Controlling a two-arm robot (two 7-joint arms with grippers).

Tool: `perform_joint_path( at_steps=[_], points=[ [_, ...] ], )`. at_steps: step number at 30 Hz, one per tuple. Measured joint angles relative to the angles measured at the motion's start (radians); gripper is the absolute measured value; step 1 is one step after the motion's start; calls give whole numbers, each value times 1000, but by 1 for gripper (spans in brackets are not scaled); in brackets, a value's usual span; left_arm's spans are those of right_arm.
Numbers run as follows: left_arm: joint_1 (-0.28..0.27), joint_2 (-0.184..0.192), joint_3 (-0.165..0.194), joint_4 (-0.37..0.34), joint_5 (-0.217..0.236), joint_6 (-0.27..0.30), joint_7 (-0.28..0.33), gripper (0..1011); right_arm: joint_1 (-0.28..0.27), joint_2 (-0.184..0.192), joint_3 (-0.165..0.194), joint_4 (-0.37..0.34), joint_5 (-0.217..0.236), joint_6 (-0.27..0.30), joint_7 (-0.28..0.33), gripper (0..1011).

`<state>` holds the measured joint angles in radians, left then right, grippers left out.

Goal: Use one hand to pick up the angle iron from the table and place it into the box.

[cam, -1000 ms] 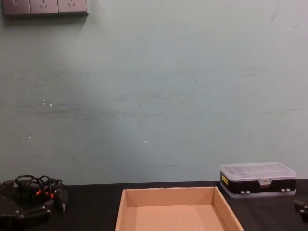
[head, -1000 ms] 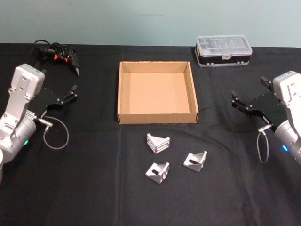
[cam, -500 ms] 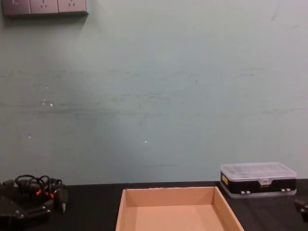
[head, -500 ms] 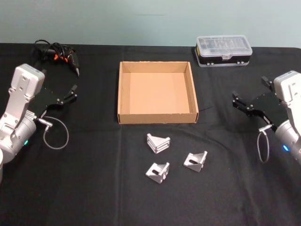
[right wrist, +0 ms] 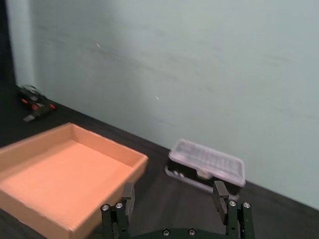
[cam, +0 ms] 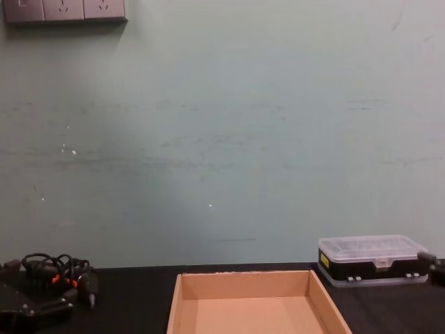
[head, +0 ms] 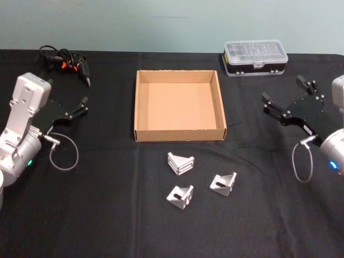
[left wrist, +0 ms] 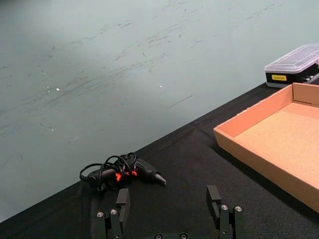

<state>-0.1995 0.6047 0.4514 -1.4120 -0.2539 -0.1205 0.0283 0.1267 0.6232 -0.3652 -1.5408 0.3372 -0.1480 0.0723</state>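
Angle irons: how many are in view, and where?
3, all on the table in front of the box: nearest angle iron by its front wall, left angle iron, right angle iron. The box holds none.

Pale green wall (cam: 222, 139) behind a black table (head: 80, 215)

The wall is flat and plain, marked with faint scuffs, long streaks and a few small white specks. A row of grey sockets (cam: 64, 10) sits high on it, at the chest view's upper left. The table's matte black top runs back to the wall's foot. The light is soft and even, casting only weak shadows.
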Motion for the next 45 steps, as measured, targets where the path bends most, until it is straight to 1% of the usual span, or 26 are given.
perform_joint_path(
  at_steps=[2,3,5,6,7,11,12,14,15,17,18,24,25,28,31,34,37,38,40,41,43,44,45],
  points=[
    [0,0,0,0,0,0,0,1011,-8,8,7,-22,9,2,12,1003],
    [0,0,0,0,0,0,0,1011,-21,16,19,-47,23,5,27,1003],
    [0,0,0,0,0,0,0,1012,-33,24,32,-72,40,9,40,1003],
    [0,0,0,0,0,0,0,1011,-47,33,46,-96,56,14,52,1003],
    [0,0,0,0,0,0,0,1012,-62,44,60,-125,73,24,64,1003],
    [0,0,0,0,0,0,0,1011,-93,71,89,-180,104,48,91,1003],
    [0,0,0,0,0,0,0,1011,-109,86,103,-210,119,61,105,1002],
    [0,0,0,0,0,0,0,1011,-122,96,116,-233,135,71,118,1003],
    [0,0,0,0,0,0,0,1011,-138,108,130,-257,152,80,133,1002],
    [0,0,0,0,0,0,0,1011,-154,118,144,-279,170,89,147,1003],
    [0,0,0,0,0,0,0,1011,-171,130,159,-301,187,99,162,1003],
    [0,0,0,0,0,0,0,1011,-224,166,196,-366,237,151,208,1003],
    [0,0,0,0,0,0,0,1011,-224,166,196,-366,237,151,208,1003],
    [0,0,0,0,0,0,0,1011,-247,186,201,-386,256,190,243,1003],
    [0,0,0,0,0,0,0,1011,-255,199,200,-392,264,221,265,1003],
    [0,0,0,0,0,0,0,1011,-259,214,189,-393,279,271,303,1003],
    [0,0,0,0,0,0,0,1011,-255,219,177,-385,285,298,328,1003],
    [0,0,0,0,0,0,0,1011,-249,221,168,-378,288,315,346,1003],
    [0,0,0,0,0,0,0,1011,-241,223,157,-371,292,332,365,1003],
    [0,0,0,0,0,0,0,1011,-231,227,144,-366,293,346,383,1003],
    [0,0,0,0,0,0,0,1011,-222,230,130,-360,293,356,398,1003],
    [0,0,0,0,0,0,0,1011,-212,234,115,-354,292,368,413,1003],
    [0,0,0,0,0,0,0,1011,-207,235,108,-350,292,372,420,1003]
  ],
)
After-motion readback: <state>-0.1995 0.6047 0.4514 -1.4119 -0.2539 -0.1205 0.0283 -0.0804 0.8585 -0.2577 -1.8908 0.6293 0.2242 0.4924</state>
